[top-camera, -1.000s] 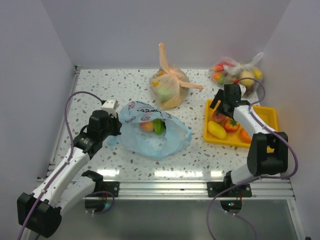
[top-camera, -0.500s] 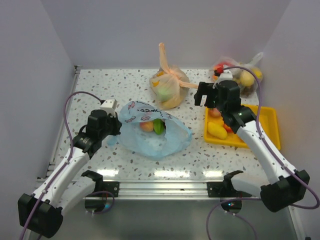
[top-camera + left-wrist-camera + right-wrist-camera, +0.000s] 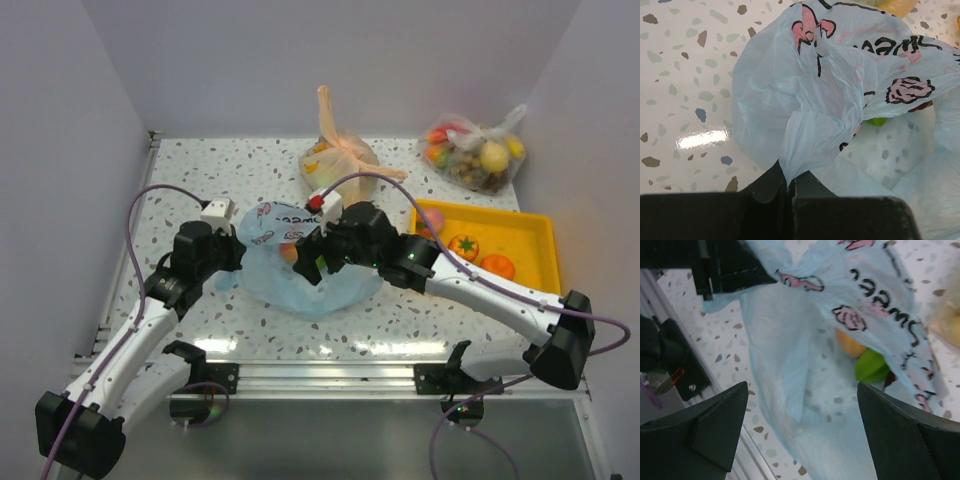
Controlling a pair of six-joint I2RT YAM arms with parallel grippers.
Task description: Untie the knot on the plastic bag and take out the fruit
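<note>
3 bags sit on the worktop [image 3: 200, 190]. 1 light blue bag [image 3: 300, 298] with pink prints and dark lettering lies in the middle, nearer the near edge. 1 orange bag [image 3: 340, 175] stands at the middle of the far edge, and 1 clear bag [image 3: 470, 160] is in the far right corner.

1 yellow tray [image 3: 530, 235] by the right edge holds 4 toy fruits: a pink piece [image 3: 429, 221], a yellow piece, a tomato [image 3: 463, 246] and an orange ball [image 3: 497, 266]. The blue bag's mouth lies open, and 2 more pieces show inside it, an orange piece [image 3: 850, 344] touching a green piece [image 3: 871, 366].

The worktop is white speckled stone, closed in by 3 plain lilac walls [image 3: 300, 60].

The left arm slants up from the near left corner. The left gripper [image 3: 788, 180] has its jaws together, pinching the blue bag's left rim. The right arm stretches low from the near right corner towards the middle. The right gripper [image 3: 802, 405] hangs over the bag's opening with its jaws wide apart, holding nothing.
</note>
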